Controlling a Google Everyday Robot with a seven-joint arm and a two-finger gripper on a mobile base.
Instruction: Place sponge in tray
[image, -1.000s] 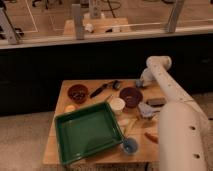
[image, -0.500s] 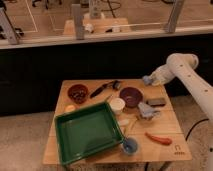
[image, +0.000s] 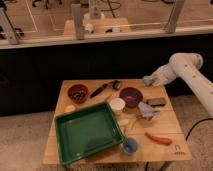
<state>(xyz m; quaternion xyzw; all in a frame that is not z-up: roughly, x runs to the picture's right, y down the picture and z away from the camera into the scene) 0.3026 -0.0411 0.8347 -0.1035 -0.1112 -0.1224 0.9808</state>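
A green tray (image: 86, 133) sits on the front left of the wooden table (image: 165, 119). A dark grey rectangular block (image: 156, 102), which may be the sponge, lies near the table's right edge. A crumpled grey-blue thing (image: 146, 110) lies just in front of it. My gripper (image: 148, 80) hangs over the table's far right corner, above and behind the block, at the end of the white arm (image: 186, 67) that reaches in from the right. It holds a small grey-blue thing.
On the table are a dark red bowl (image: 77, 92), a purple bowl (image: 131, 96), a white cup (image: 117, 105), a blue cup (image: 129, 146), an orange carrot-like item (image: 159, 138) and a black utensil (image: 102, 89). A dark wall with a glass railing stands behind.
The arm has swung away from the middle of the view to the right. The gripper now sits over the far right corner. The things on the table have not moved.
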